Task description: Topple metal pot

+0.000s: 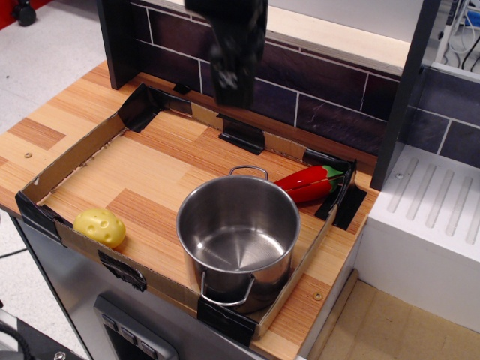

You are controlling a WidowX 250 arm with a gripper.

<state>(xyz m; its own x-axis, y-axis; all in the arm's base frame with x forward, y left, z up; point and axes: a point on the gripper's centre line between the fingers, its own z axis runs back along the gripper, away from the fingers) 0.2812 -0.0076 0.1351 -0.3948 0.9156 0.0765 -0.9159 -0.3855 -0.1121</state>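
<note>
The metal pot [238,238] stands upright and empty in the near right corner of the cardboard tray [75,154]. It is shiny steel with a wire loop handle at the far rim and one at the near rim. My gripper [234,90] hangs blurred at the top of the view, above the tray's back wall, well above and behind the pot. It touches nothing. The blur hides whether its fingers are open or shut.
A red toy pepper [309,183] lies just behind the pot to the right. A yellow toy food [99,227] lies at the tray's near left edge. A dark tiled wall [322,90] stands behind. A white drainer [431,217] sits at the right.
</note>
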